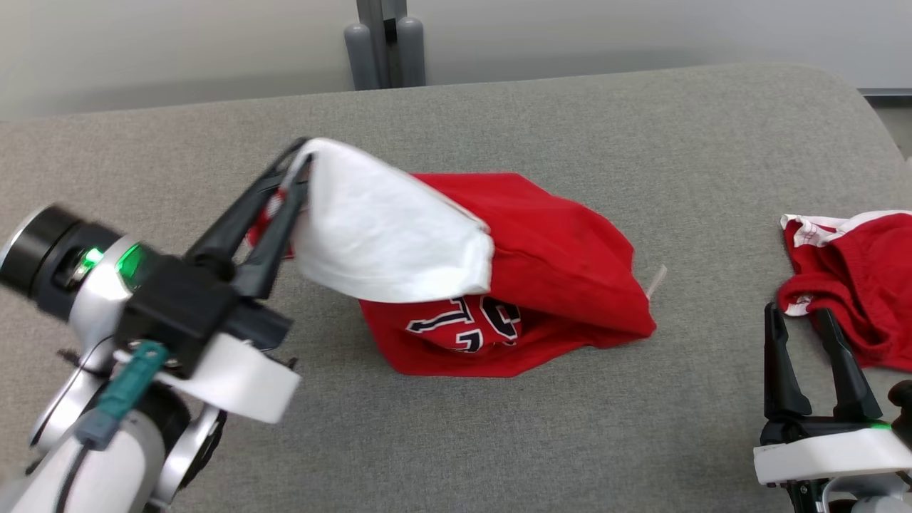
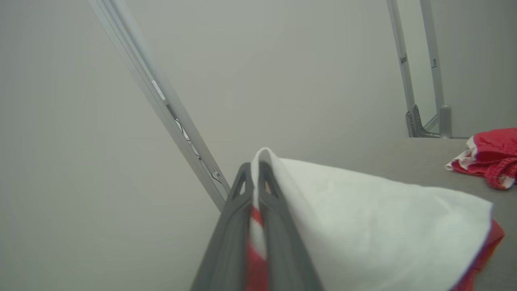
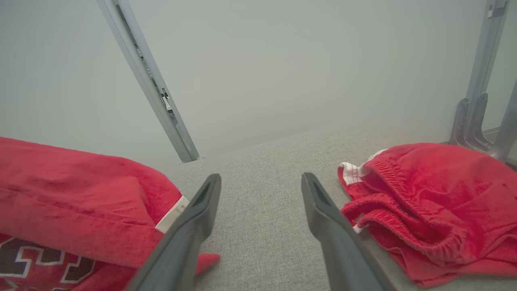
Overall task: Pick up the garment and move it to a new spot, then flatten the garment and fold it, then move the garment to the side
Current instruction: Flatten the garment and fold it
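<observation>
Head view looking down on a grey woven table (image 1: 641, 128). At its centre lies a red garment (image 1: 541, 235), a soft jersey-like knit with black and white lettering (image 1: 467, 324) on its underside fold. The left claw (image 1: 296, 167), its two long dark fingers pinched narrow, holds one corner of the garment raised off the table, so that a smooth white panel (image 1: 385, 228) drapes from the fingertips like a tent flap. From this claw the rest of the cloth falls away toward 4 o'clock, and the garment's long axis runs from 10 o'clock to 4 o'clock, ending in a rumpled red corner that rests on the table.

The right claw (image 1: 798, 313) sits at 5 o'clock in the view, fingers spread wide and gripping nothing. The garment lies at 10 o'clock from it, and it seems the nearer arm to that free corner, should the cloth need stretching flat. Just beside it at 1 o'clock is a second red garment (image 1: 862, 278), crumpled, with ribbed elastic and white trim
</observation>
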{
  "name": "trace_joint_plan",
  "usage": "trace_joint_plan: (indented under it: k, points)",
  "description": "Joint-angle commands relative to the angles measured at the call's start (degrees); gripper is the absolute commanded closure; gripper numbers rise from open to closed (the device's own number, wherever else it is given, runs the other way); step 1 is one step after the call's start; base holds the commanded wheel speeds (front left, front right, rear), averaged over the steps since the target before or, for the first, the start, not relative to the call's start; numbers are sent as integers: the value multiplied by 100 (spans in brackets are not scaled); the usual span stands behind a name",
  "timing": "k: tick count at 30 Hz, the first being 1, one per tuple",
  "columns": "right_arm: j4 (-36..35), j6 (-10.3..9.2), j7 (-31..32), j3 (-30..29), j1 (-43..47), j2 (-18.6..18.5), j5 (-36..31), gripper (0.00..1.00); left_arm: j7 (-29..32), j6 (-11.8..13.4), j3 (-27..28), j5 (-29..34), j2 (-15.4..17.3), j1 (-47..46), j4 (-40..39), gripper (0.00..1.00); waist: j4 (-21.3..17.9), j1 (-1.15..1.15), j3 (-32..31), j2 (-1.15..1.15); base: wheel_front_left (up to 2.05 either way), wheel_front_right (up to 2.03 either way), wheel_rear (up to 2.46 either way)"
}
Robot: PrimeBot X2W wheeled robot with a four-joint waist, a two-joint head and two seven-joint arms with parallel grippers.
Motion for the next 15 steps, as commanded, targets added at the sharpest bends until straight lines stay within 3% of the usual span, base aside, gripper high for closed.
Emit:
trace_joint_plan:
  k: [1,7,15]
  points:
    - [-6,12,10,-8,11,-29,9,0,-126,136,154,-196,-6,276,106,100,23,0,32,0,0,0,0]
    - [-60,12,132,-29,-104,-30,-93,0,-710,307,586,-930,-108,1275,808,100,94,0,179,0,0,0,0]
    - [-195,12,352,-145,-154,-33,-193,0,-1481,-92,690,-1587,-223,1891,1954,100,247,0,348,0,0,0,0]
